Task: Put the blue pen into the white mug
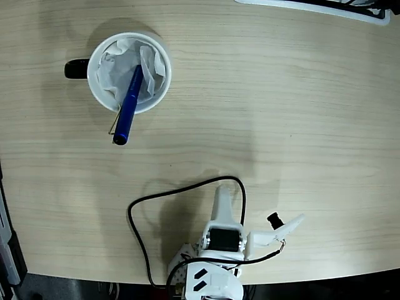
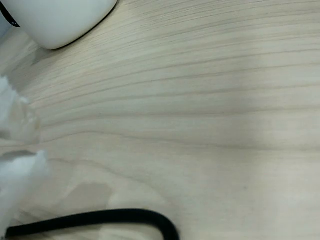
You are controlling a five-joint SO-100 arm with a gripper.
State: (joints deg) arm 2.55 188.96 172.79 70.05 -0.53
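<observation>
Inside the white mug (image 1: 99, 55) leans the blue pen (image 1: 127, 107); the pincer's (image 1: 282, 225) opening can't be told

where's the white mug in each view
Fixed view: mug at upper left, seen from above, pen leaning in it.
Wrist view: only its white lower wall and a bit of its black handle show, cut off at the top left corner.
Shared landmark: the black cable on the table.

White mug (image 1: 129, 72), black handle pointing left, paper-lined, upright at upper left. Blue pen (image 1: 128, 106) leans inside, end sticking over the near rim.
</observation>
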